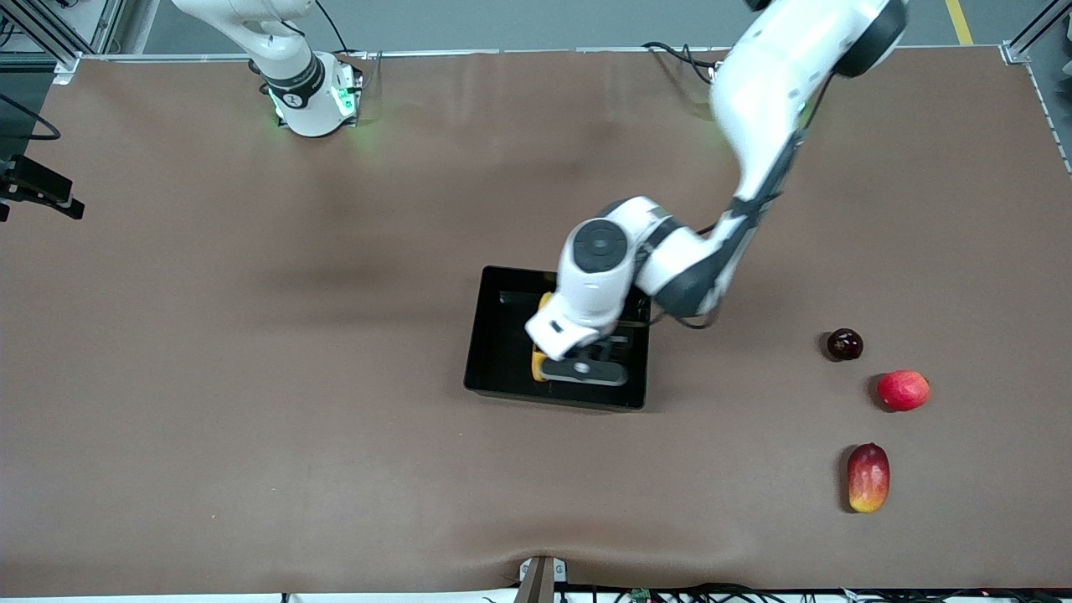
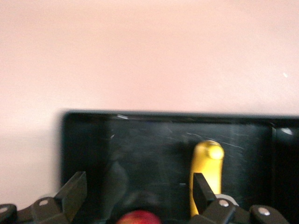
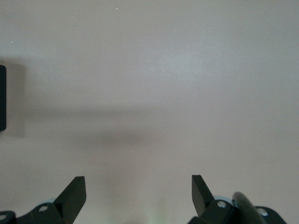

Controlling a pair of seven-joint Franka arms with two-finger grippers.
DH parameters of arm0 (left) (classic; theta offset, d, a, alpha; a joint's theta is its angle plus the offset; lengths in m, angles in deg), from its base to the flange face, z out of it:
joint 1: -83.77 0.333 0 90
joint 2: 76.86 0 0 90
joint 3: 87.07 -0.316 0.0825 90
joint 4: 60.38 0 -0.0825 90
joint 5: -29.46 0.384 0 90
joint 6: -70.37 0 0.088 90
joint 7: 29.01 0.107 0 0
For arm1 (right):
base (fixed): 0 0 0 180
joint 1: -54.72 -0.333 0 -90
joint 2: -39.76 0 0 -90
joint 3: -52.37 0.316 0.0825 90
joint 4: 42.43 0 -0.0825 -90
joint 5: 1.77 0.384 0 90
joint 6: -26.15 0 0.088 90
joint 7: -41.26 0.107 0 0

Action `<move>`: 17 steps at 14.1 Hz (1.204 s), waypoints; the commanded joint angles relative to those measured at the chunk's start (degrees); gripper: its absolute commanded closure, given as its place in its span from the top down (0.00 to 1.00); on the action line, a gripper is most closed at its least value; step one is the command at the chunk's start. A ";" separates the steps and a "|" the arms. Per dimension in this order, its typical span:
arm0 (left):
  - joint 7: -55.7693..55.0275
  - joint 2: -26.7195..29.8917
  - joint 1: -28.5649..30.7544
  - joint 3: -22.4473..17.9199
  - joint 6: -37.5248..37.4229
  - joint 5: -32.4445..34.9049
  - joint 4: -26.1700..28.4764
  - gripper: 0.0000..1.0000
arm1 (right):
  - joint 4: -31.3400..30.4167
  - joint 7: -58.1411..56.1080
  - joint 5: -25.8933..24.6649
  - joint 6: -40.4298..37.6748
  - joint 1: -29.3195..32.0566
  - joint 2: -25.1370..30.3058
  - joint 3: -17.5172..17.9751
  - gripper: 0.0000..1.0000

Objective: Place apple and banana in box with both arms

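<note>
A brown, matte tabletop (image 1: 251, 377) carries the scene, and near its middle the left gripper (image 2: 138, 196) hangs well above the shallow glossy black plastic box (image 2: 154, 140), fingers (image 2: 74, 189) spread apart with the small round red apple (image 2: 138, 218) resting free below them on its floor and the single yellow, nearly straight banana (image 2: 208, 172) near it. The right gripper (image 3: 138, 193) waits open over bare tabletop, holding nothing. Both fruits look delivered — the fingers are already well above the banana and the round apple, clear of both.
</note>
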 commanded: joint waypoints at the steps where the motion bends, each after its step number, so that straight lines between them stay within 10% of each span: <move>1: 4.19 8.56 5.01 0.53 -9.89 -0.24 2.61 1.00 | -1.06 -0.43 -0.26 0.16 0.78 1.28 0.56 1.00; 17: 20.64 28.44 21.91 0.62 -30.32 -5.95 4.10 1.00 | 1.05 -0.25 -0.61 0.16 0.78 0.84 0.56 1.00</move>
